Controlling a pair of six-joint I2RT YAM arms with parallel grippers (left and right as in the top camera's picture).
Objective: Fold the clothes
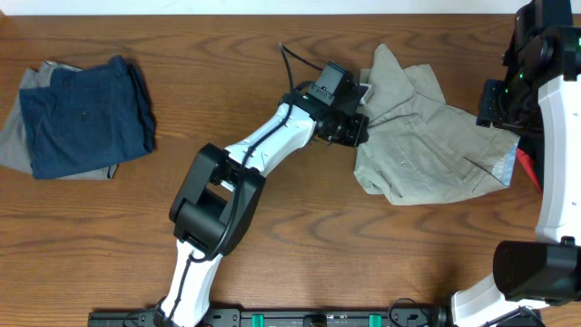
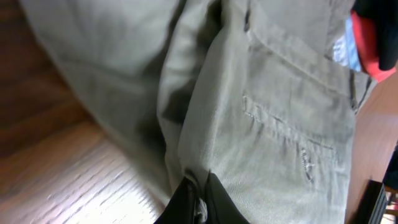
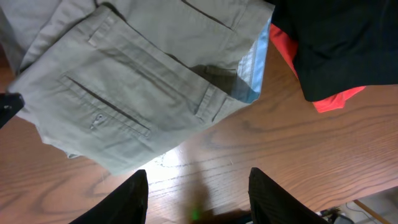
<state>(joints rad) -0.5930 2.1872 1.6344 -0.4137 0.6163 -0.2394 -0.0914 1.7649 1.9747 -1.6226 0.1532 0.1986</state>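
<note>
While the left claw (image 1: 350, 127) is clamped shut, I can see through its wrist camera that the black fingertips (image 2: 189, 202) pinch a raised fold of the large khaki-beige cotton trousers (image 1: 436, 136). The grip sits on the left border of the garment.

Those trousers lie in a crumpled heap on the brown wooden table (image 1: 318, 245), in its right half and closer to the far edge than to the near one. Their long axis runs roughly left to right, tilted a little, with 1 pointed flap reaching toward the far edge. The waistband end, with pale blue lining showing, points at the right edge. 1 welt pocket with a button faces up. I cannot trace the legs in the bunched cloth.

The right claw (image 3: 199, 199) hangs open beside the waistband, its 2 fingers apart over bare wood with nothing between them.

Near the far left corner, a folded navy blue garment (image 1: 86, 118) lies on top of a grey garment (image 1: 11, 145), well apart from the trousers.
</note>
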